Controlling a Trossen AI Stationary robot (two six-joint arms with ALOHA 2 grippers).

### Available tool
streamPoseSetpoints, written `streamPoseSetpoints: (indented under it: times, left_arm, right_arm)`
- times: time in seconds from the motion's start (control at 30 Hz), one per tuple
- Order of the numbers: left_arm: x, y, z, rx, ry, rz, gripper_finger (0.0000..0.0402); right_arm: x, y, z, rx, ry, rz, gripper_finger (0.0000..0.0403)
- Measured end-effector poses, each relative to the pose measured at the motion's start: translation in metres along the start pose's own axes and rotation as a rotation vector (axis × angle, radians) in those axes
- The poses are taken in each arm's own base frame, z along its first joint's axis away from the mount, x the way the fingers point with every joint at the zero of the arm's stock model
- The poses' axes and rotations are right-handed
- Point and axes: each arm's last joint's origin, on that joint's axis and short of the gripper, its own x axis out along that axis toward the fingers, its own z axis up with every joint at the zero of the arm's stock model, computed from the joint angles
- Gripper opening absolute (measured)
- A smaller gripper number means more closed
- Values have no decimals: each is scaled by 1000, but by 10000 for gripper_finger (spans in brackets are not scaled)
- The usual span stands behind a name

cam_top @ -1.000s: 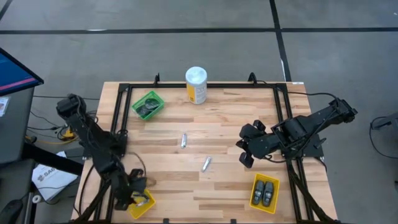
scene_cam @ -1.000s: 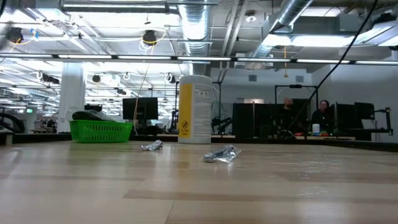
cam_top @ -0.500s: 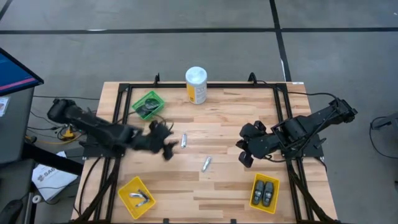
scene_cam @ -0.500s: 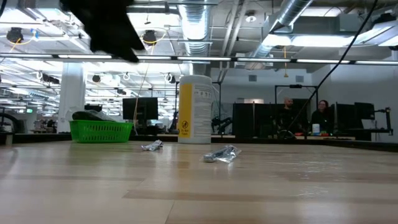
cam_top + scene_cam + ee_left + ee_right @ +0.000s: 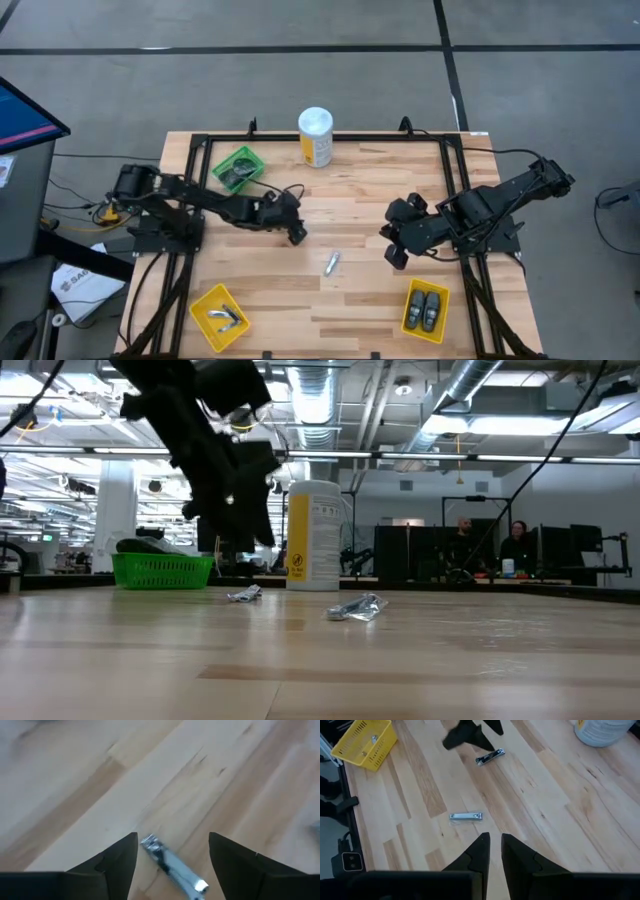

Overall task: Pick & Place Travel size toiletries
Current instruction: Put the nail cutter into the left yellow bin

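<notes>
Two tiny silver nail clippers lie flat on the wood. My left gripper (image 5: pixel 294 229) (image 5: pixel 173 840) is open and hangs in the air just above the farther clipper (image 5: pixel 172 869) (image 5: pixel 243 594), a finger on either side, touching nothing. The nearer clipper (image 5: pixel 331 263) (image 5: pixel 357 607) (image 5: pixel 466 816) lies between the two arms. My right gripper (image 5: pixel 392 246) (image 5: pixel 493 839) is shut and waits over the table's right half. Dark discs sit in the green bin (image 5: pixel 238 168). Two dark pods fill the near-right yellow bin (image 5: pixel 425 308). More nail clippers lie in the near-left yellow bin (image 5: pixel 219 317).
The tall white-and-yellow canister (image 5: pixel 315 136) (image 5: pixel 314 536) stands at the far edge, behind the clippers. A black frame runs around the tabletop. People sit at desks in the room beyond (image 5: pixel 490 550). Bare wood lies between the nearer clipper and the near edge.
My left arm has swung from the near-left yellow bin up and across to the table's middle, then come down over the farther silver clipper. The clippers on the table and my right arm have stayed put.
</notes>
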Motion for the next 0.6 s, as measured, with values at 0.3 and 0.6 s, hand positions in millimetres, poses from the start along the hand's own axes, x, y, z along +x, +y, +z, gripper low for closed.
streamPoseSetpoints:
  times: [0.3,0.6]
  left_arm:
    - [34,-7,-20,9,57,110,221]
    - [47,-8,-29,-130,59,160,228]
  right_arm:
    - [0,0,0,-34,4,1,39]
    - [0,0,-1,-34,21,16,39]
